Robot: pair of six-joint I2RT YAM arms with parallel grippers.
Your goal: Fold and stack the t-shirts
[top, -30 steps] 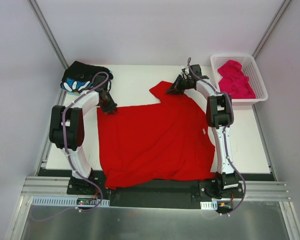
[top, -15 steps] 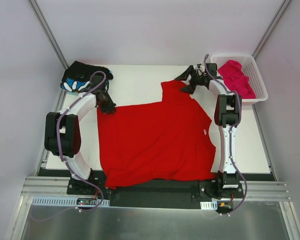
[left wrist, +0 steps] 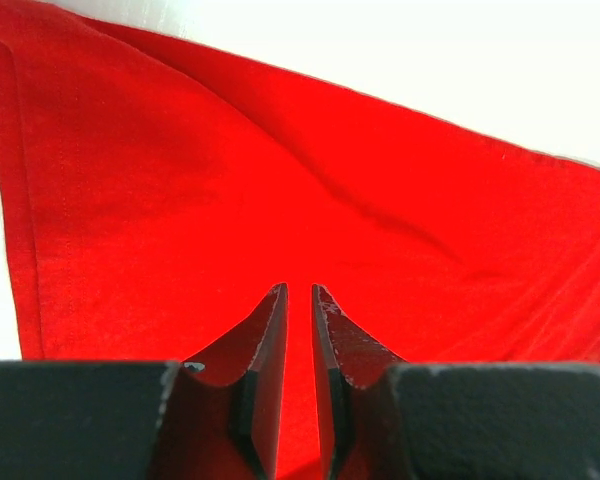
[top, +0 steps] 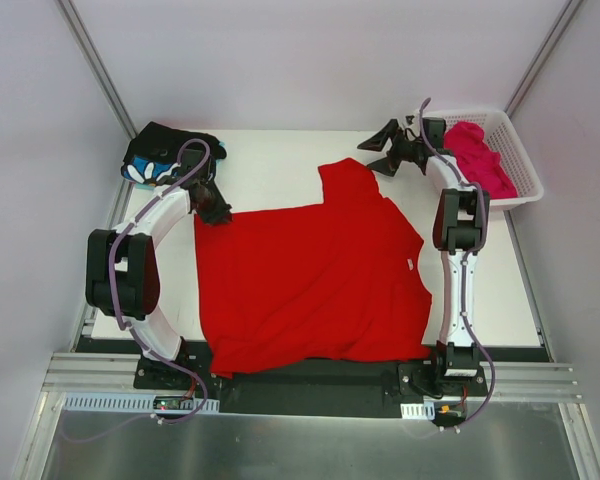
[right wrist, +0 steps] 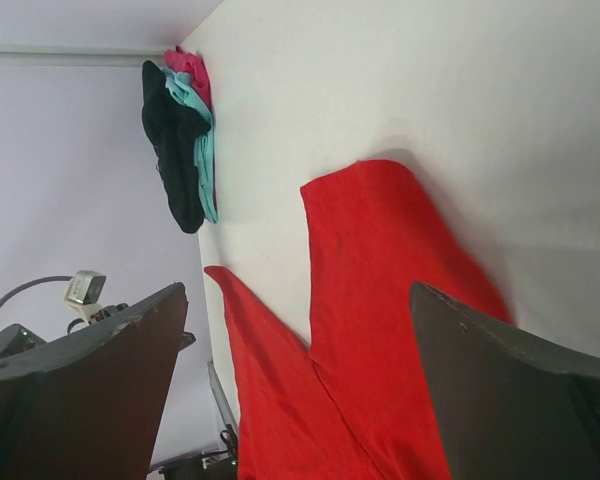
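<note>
On red t-shirt (top: 310, 280), left end effector (top: 218, 210) clamped, right end effector (top: 378, 152) spread, beyond it

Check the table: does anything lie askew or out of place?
Yes. The red t-shirt lies skewed on the table: its near hem hangs over the front edge, and one sleeve juts toward the open right gripper. The left gripper is closed above the shirt near its other corner.
</note>
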